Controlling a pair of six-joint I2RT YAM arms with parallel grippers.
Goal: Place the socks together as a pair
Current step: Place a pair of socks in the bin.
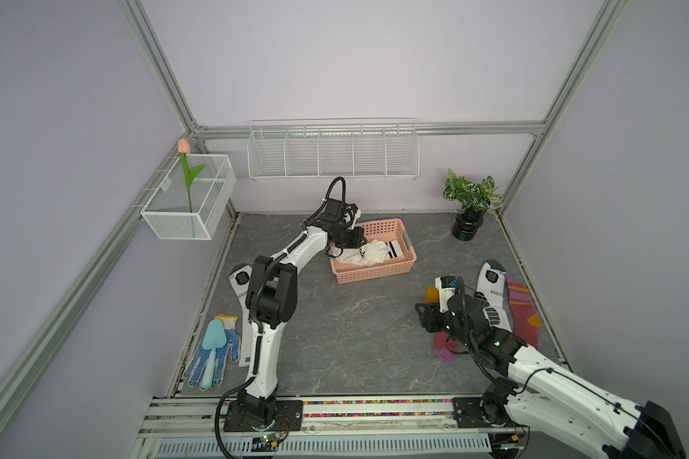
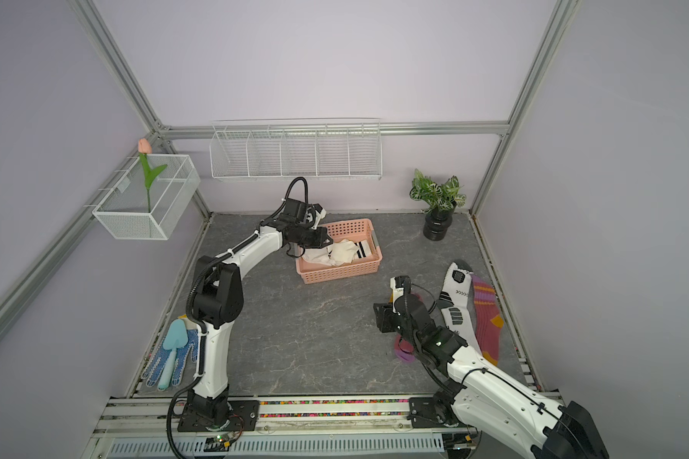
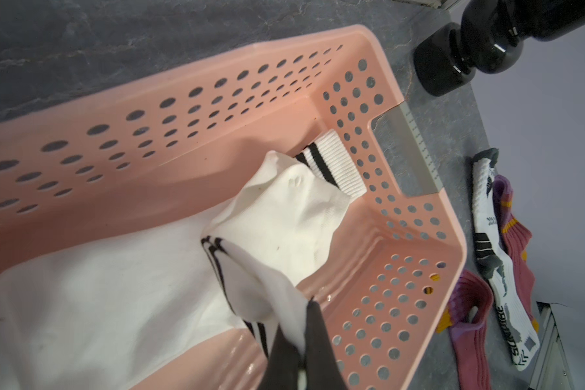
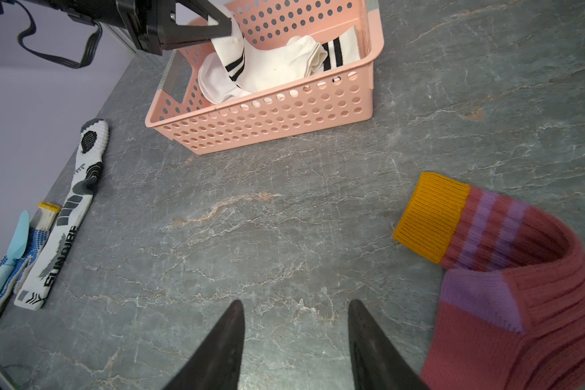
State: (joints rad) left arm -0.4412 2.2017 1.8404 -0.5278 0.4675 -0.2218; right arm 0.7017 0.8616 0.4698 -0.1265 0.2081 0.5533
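While the left gripper (image 4: 229, 29) hangs over the one pink basket (image 1: 372, 273), its jaws are pressed together on one white striped sock (image 3: 271, 297), which trails from them down into the basket. More white striped fabric lies in a heap (image 3: 98, 287) inside. I cannot tell how many socks make it up.

The right gripper (image 4: 295, 302) hovers above the bare tabletop (image 1: 355, 337), jaws apart and holding nothing, just beside a folded maroon sock (image 4: 520, 304). A second maroon sock (image 1: 524, 314) lies flat near the table's right edge, touching one sports sock (image 1: 492, 290).

The other sports sock (image 4: 78, 209) lies well apart on the left side. It is just beside one blue dotted glove (image 1: 231, 343), which has one light blue trowel (image 1: 215, 336) on it.
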